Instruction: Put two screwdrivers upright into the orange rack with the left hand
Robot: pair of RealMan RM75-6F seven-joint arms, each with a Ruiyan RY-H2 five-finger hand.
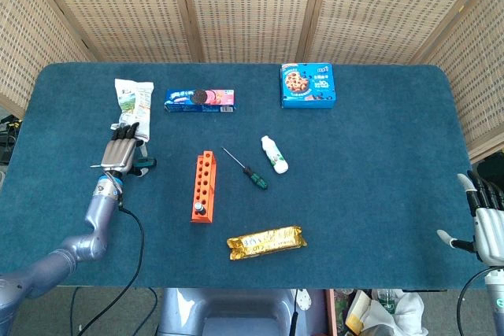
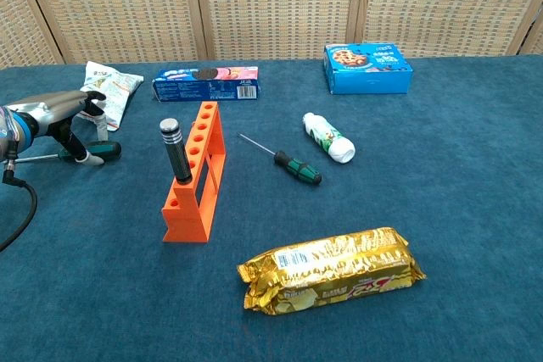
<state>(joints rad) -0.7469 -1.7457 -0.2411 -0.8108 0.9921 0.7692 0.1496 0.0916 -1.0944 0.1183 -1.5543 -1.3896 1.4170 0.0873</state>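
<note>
The orange rack (image 1: 203,187) (image 2: 195,177) stands mid-table, and a black-handled screwdriver (image 2: 174,150) is upright in its near end hole. A green-and-black screwdriver (image 1: 145,164) (image 2: 103,152) lies flat on the table left of the rack. My left hand (image 1: 122,151) (image 2: 55,114) hovers over its shaft, thumb down at the shaft beside the handle, fingers apart. No firm grip shows. Another green-handled screwdriver (image 1: 248,171) (image 2: 293,164) lies right of the rack. My right hand (image 1: 488,226) rests open off the table's right front corner.
A white-green snack bag (image 1: 134,104) lies just beyond the left hand. A biscuit box (image 1: 200,100) and a blue cookie box (image 1: 308,86) sit at the back. A white bottle (image 1: 275,154) lies beside the loose screwdriver, and a gold packet (image 1: 266,241) lies in front of the rack.
</note>
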